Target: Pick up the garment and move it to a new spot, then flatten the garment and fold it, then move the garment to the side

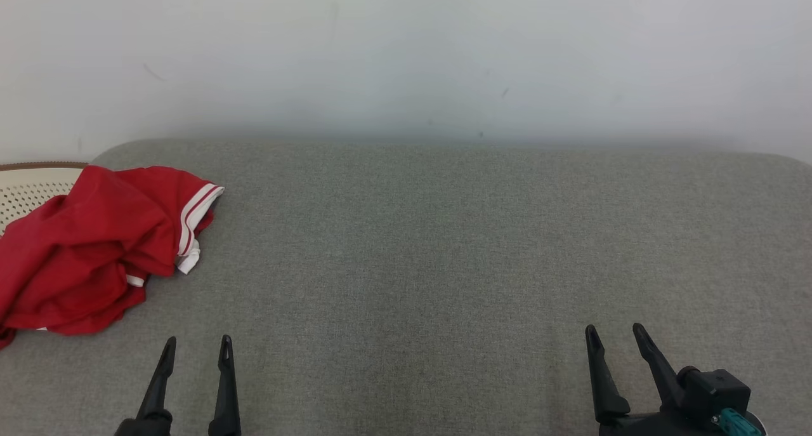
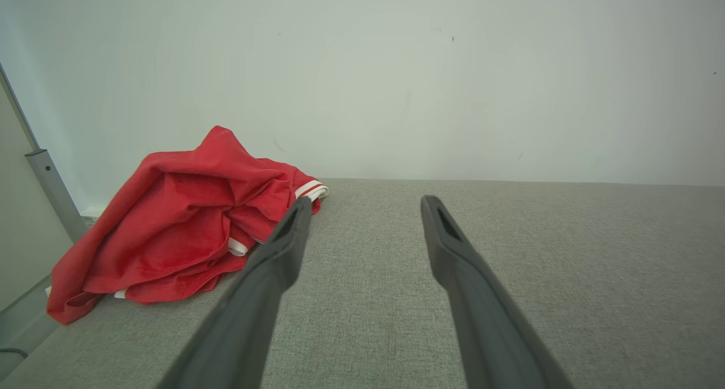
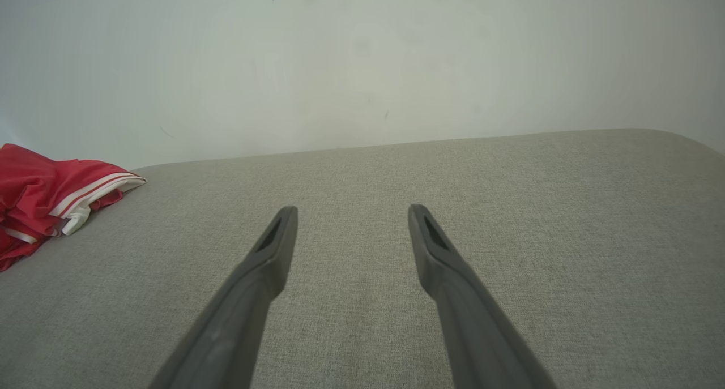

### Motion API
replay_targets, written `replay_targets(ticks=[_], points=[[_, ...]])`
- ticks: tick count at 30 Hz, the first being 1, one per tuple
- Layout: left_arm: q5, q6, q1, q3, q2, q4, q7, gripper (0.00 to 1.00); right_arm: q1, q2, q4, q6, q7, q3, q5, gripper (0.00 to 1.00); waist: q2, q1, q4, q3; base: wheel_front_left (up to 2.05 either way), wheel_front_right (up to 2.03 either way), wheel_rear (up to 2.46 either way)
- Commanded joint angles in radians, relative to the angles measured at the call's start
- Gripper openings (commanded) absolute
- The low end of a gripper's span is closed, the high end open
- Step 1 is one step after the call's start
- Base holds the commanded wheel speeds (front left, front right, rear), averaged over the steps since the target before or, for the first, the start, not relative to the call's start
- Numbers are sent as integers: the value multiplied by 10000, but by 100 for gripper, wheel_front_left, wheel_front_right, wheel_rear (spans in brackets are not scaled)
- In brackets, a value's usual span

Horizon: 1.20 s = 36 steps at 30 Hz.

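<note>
A crumpled red garment (image 1: 89, 249) with white-striped sleeve trim lies in a heap at the far left of the grey fabric surface (image 1: 444, 252), partly over its left edge. The left wrist view shows the garment (image 2: 175, 230) ahead and to the left of my fingers, and the right wrist view catches the garment's (image 3: 51, 196) sleeve end far left. My left gripper (image 1: 198, 344) stands open near the front edge, below and right of the heap, holding nothing. My right gripper (image 1: 615, 331) is open at the front right, empty, far from the cloth.
A cream perforated basket (image 1: 28, 188) with a brown rim sits behind the garment at the left edge. A pale wall (image 1: 406, 55) runs along the back of the surface. A grey metal post (image 2: 54, 193) stands at the left in the left wrist view.
</note>
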Motion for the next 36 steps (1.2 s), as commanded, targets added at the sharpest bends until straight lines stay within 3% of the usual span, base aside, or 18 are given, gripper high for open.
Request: replay_targets(ticks=[1, 22, 29, 36], points=[[252, 52, 161, 26, 50, -78, -98, 100, 86, 28, -41, 7, -81, 43, -190, 100, -1, 0, 1, 3, 0, 0, 0], [40, -125, 90, 164, -13, -30, -96, 100, 86, 53, 23, 7, -98, -27, 462, 100, -1, 0, 150, 67, 0, 0, 0], [-44, -103, 40, 226, -15, 34, -96, 100, 101, 52, 56, 7, -79, 21, 506, 100, -1, 0, 606, 103, 0, 0, 0], [-97, -77, -74, 287, 25, 147, -96, 100, 88, 53, 103, 7, -69, 58, 324, 100, -1, 0, 1534, 150, 0, 0, 0]])
